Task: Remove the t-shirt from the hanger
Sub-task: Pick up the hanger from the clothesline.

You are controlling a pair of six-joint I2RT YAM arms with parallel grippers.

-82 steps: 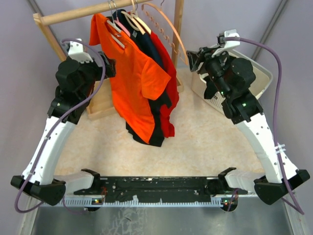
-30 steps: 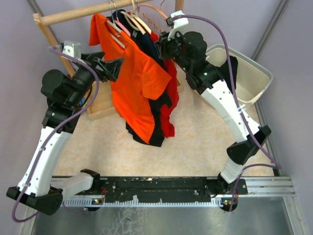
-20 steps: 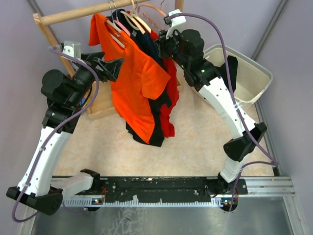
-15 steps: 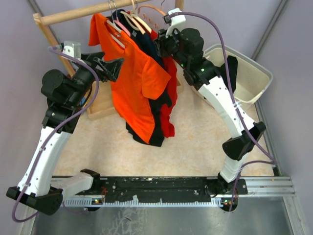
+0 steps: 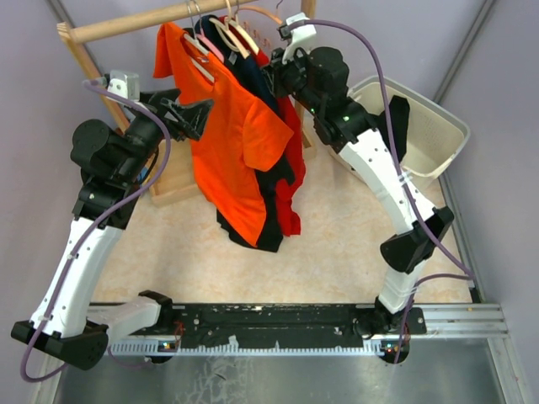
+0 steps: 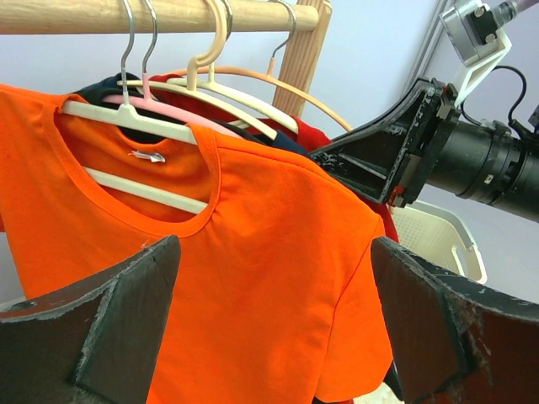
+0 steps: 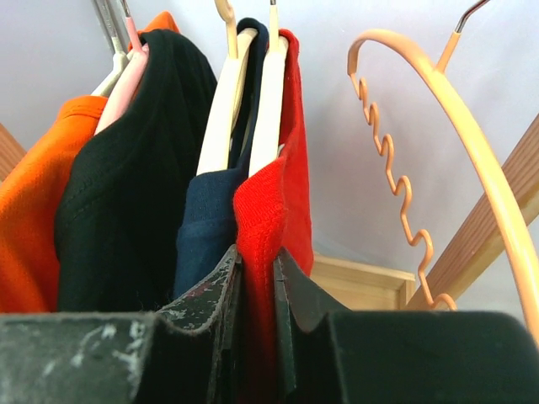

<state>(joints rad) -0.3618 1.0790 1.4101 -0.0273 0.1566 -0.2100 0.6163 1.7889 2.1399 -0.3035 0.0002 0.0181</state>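
Now the pinch: right hand clamps the shoulder of the red t-shirt, hanging at twelve o'clock on the rail.
Left hand gapes wide at ten o'clock; next, I reckon, the cloth must slide off its hanger.

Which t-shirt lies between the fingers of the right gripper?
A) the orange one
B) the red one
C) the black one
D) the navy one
B: in the right wrist view the red t-shirt hangs down between the two fingers of the right gripper, which press it from both sides; the navy t-shirt hangs just outside them.
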